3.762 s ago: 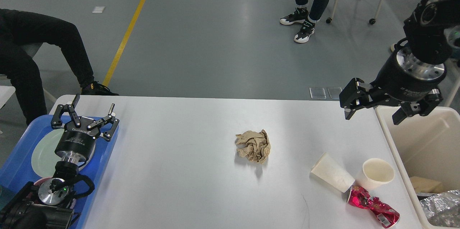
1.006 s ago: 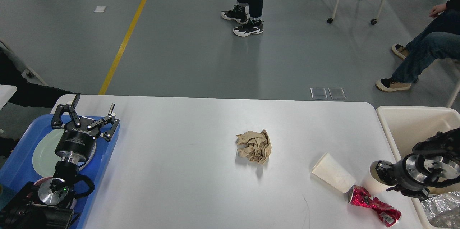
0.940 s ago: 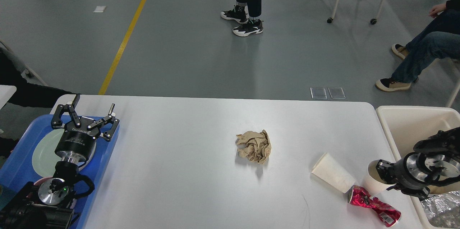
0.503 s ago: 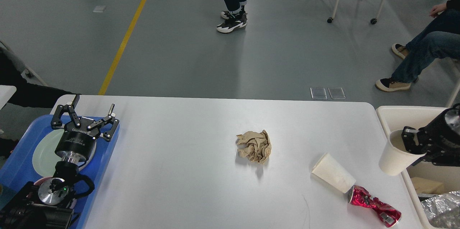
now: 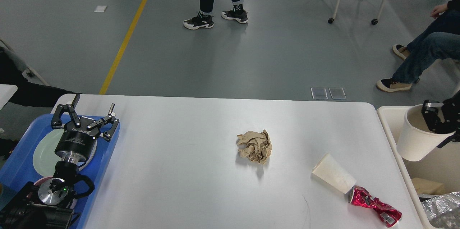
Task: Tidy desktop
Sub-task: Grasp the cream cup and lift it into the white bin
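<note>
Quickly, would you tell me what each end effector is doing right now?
Left end effector: open, empty, over the blue tray.
Right end effector: closed on the paper cup.

Right end effector (image 5: 442, 123) — cut off by the frame edge.

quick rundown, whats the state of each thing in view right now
held cup: upright, lifted over the bin
right gripper: shut on held cup's rim
left gripper: open, empty, over the tray
fallen cup: on its side on the desktop
can: crushed, lying flat
paper: crumpled
plate: in the tray
</note>
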